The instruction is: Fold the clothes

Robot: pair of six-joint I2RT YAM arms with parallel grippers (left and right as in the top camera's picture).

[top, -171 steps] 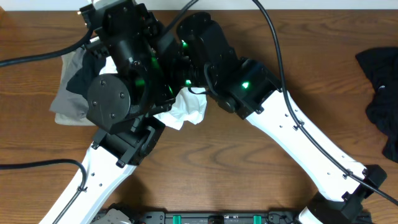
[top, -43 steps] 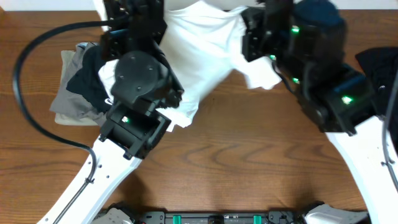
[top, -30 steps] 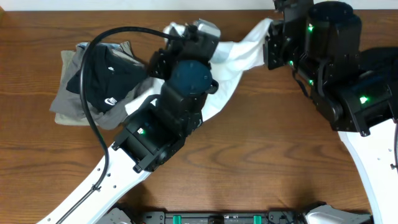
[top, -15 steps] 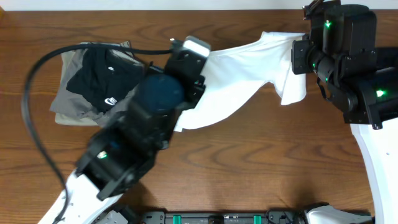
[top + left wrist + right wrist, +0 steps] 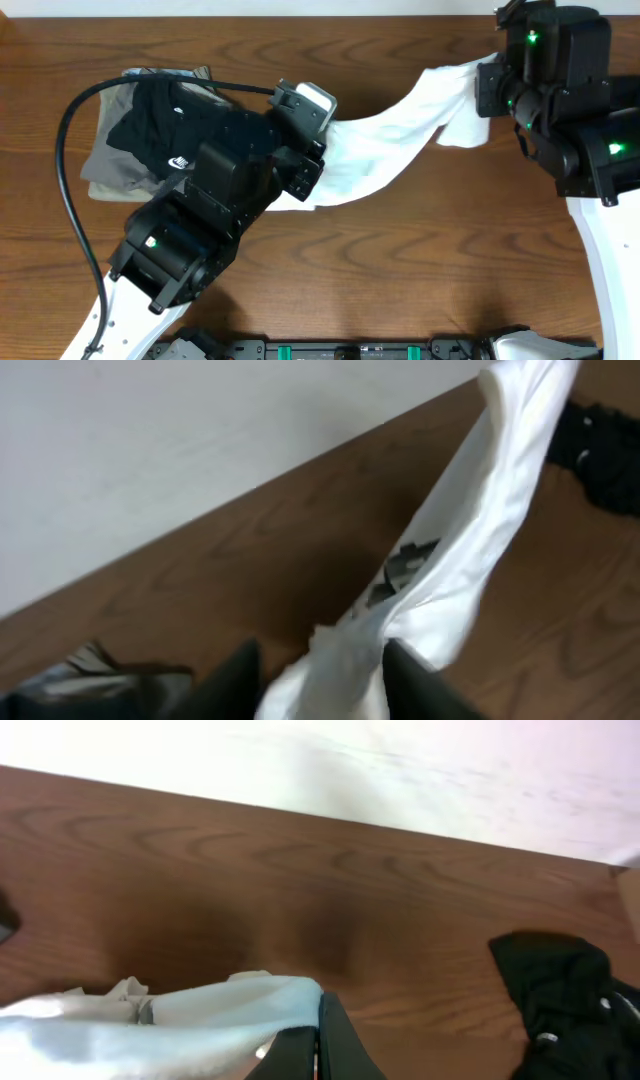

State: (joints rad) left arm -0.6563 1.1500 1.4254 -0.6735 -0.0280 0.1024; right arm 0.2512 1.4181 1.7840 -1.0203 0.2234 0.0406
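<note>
The white T-shirt [image 5: 400, 130] hangs as a long band between my two grippers above the table's far side. My right gripper [image 5: 482, 88] holds one end, its jaws [image 5: 318, 1020] shut on a fold of the white cloth [image 5: 180, 1020]. My left gripper [image 5: 318, 160] is at the other end. In the left wrist view its fingers stand apart [image 5: 320, 665], with the white shirt [image 5: 500, 490] lying loosely between them and its grey print [image 5: 400, 570] showing. More clothes, black, grey and khaki, lie in a pile [image 5: 150, 150] at the far left.
A crumpled black garment [image 5: 560, 1000] lies on the table at the far right, also in the left wrist view [image 5: 605, 450]. A black cable [image 5: 70, 200] loops over the left side. The wall runs along the table's far edge.
My left gripper's jaws have opened around the shirt's end. The shirt, stretched taut half a second ago, now sags into a narrower band. The right gripper has shut on the cloth and moved to the right.
</note>
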